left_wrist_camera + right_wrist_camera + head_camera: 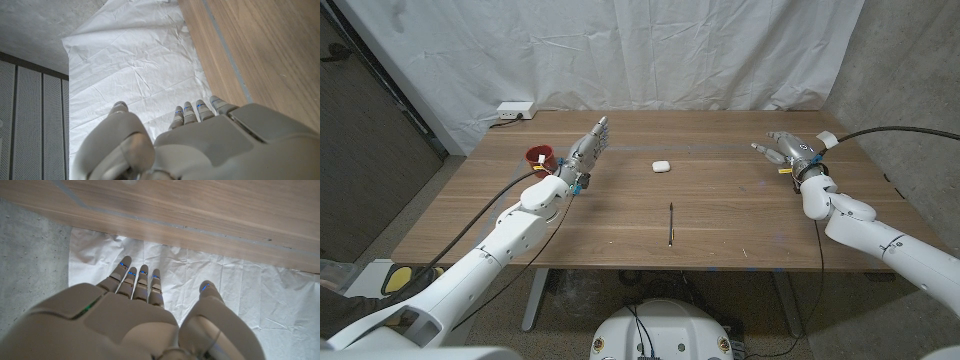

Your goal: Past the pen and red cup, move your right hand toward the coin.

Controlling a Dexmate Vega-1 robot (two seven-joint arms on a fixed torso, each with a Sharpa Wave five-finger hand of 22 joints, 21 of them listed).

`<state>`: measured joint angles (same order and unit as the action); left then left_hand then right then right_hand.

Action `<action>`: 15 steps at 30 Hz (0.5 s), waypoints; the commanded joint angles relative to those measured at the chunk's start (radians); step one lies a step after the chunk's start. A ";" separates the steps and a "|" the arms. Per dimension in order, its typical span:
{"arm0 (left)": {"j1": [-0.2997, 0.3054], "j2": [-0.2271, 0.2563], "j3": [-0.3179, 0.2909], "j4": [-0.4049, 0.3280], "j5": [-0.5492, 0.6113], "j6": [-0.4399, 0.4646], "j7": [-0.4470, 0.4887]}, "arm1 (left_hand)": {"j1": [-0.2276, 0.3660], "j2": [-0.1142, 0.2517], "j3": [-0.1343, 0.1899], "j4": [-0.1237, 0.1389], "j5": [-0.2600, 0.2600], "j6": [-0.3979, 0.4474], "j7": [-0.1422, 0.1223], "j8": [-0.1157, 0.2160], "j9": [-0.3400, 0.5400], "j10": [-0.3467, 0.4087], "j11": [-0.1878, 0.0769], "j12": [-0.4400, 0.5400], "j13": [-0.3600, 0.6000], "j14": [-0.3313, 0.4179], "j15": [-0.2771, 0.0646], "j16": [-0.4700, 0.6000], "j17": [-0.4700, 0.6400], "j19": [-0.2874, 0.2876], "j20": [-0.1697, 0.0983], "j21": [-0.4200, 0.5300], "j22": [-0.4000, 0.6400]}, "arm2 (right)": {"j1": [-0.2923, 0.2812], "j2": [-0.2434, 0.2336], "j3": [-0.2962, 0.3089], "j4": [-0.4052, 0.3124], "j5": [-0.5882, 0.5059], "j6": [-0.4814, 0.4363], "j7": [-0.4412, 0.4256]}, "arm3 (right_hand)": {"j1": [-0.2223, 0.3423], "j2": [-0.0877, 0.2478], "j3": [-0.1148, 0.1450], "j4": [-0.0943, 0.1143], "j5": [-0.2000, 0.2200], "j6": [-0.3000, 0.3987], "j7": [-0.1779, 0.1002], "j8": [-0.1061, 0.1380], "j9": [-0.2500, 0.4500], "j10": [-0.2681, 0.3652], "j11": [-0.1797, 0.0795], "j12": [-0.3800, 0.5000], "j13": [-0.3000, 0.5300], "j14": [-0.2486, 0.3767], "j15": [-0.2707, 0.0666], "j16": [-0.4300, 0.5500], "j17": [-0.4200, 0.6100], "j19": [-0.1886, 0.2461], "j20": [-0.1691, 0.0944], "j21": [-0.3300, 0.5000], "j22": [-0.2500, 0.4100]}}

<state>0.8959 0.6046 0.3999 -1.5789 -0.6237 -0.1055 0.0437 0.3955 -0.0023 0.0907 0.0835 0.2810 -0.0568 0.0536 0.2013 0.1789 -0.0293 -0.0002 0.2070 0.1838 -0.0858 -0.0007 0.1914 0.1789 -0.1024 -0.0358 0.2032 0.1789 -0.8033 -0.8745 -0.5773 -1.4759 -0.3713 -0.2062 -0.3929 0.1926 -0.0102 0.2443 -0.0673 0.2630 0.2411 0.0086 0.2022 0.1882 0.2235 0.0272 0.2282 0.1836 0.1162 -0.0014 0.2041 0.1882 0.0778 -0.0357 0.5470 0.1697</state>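
Both white jointed arms come in over the near edge of the brown wooden bench (720,235), and just past that edge, near the middle, lies the thin dark pen (670,223), pointing away from the robot. Further back sits a small white rounded case (660,167), apart from the pen. Over the bench's far left part the left hand (587,148) is held up with its fingers (191,111) straight and close together, holding nothing; the small red cup (539,157) stands just beside it, on its outer side. Over the far right part the right hand (787,151) hovers, well apart from pen and cup, its fingers (136,280) stretched out side by side with the thumb set off (nothing in its grasp either). No coin can be made out on the bench. Behind the bench hangs a creased white cloth backdrop (620,50), and a white power strip (515,108) sits on the bench top's far left corner.
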 commanded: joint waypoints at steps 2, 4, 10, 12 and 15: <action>0.021 0.016 -0.015 -0.035 0.002 0.005 0.019 | 0.003 0.008 -0.004 0.001 -0.002 0.005 0.001 -0.002 0.006 0.005 0.004 0.000 0.004 0.001 0.003 -0.002 0.004 0.003 -0.050 0.001 0.002 | 0.029 0.027 -0.027 0.040 0.010 -0.008 0.007 | 0.005 0.003 0.002 -0.006 0.007 -0.005 -0.002 -0.004 0.002 0.001 -0.001 -0.006 0.003 0.003 0.004 -0.003 0.004 0.014 -0.027 -0.002 0.005; 0.020 0.017 -0.016 -0.035 0.001 0.006 0.018 | 0.003 0.008 -0.005 0.001 -0.003 0.006 0.001 -0.002 0.006 0.005 0.004 0.001 0.004 0.001 0.003 -0.002 0.004 0.003 -0.049 0.001 0.002 | 0.035 0.030 -0.034 0.046 0.007 -0.011 0.010 | 0.005 0.003 0.002 -0.006 0.007 -0.007 -0.003 -0.005 0.002 0.000 0.000 -0.007 0.003 0.004 0.004 -0.003 0.004 0.016 -0.027 -0.003 0.005; 0.030 0.016 -0.025 -0.036 0.000 -0.012 0.023 | 0.003 0.008 -0.005 0.001 -0.003 0.008 0.000 -0.001 0.006 0.007 0.004 0.001 0.004 0.003 0.003 -0.001 0.004 0.005 -0.048 0.001 0.002 | 0.050 0.033 -0.045 0.057 0.011 -0.027 0.032 | 0.006 0.004 0.002 -0.007 0.008 -0.011 -0.008 -0.006 0.002 -0.001 -0.004 -0.007 0.003 0.005 0.002 -0.003 0.004 0.020 -0.028 -0.004 0.005; 0.031 0.018 -0.026 -0.036 -0.001 -0.012 0.022 | 0.003 0.009 -0.006 0.001 -0.004 0.009 0.000 -0.001 0.006 0.008 0.004 0.001 0.004 0.003 0.003 -0.001 0.004 0.006 -0.048 0.002 0.002 | 0.055 0.031 -0.053 0.059 0.005 -0.031 0.037 | 0.006 0.005 0.002 -0.007 0.008 -0.011 -0.009 -0.006 0.003 -0.001 -0.004 -0.007 0.003 0.006 0.001 -0.002 0.004 0.023 -0.028 -0.005 0.005; 0.033 0.016 -0.027 -0.031 -0.001 -0.020 0.020 | 0.004 0.009 -0.006 0.001 -0.004 0.010 0.000 -0.001 0.006 0.008 0.005 0.001 0.004 0.003 0.004 -0.001 0.004 0.006 -0.047 0.002 0.002 | 0.058 0.033 -0.058 0.061 0.005 -0.035 0.041 | 0.006 0.005 0.002 -0.008 0.008 -0.011 -0.009 -0.006 0.003 -0.001 -0.006 -0.008 0.003 0.007 0.000 -0.002 0.004 0.027 -0.028 -0.005 0.005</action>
<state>0.9171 0.6184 0.3830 -1.6091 -0.6227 -0.1035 0.0617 0.3955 -0.0023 0.0883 0.0811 0.2770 -0.0533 0.0500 0.2013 0.1789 -0.0240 0.0051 0.2070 0.1838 -0.0858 -0.0006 0.1914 0.1789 -0.1024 -0.0358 0.2032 0.1788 -0.7678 -0.8487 -0.6102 -1.4340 -0.3635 -0.2236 -0.3748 0.1926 -0.0102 0.2443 -0.0673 0.2667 0.2303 -0.0021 0.2022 0.1881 0.2235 0.0272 0.2205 0.1836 0.1161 -0.0015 0.2041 0.1882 0.0925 -0.0396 0.5432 0.1698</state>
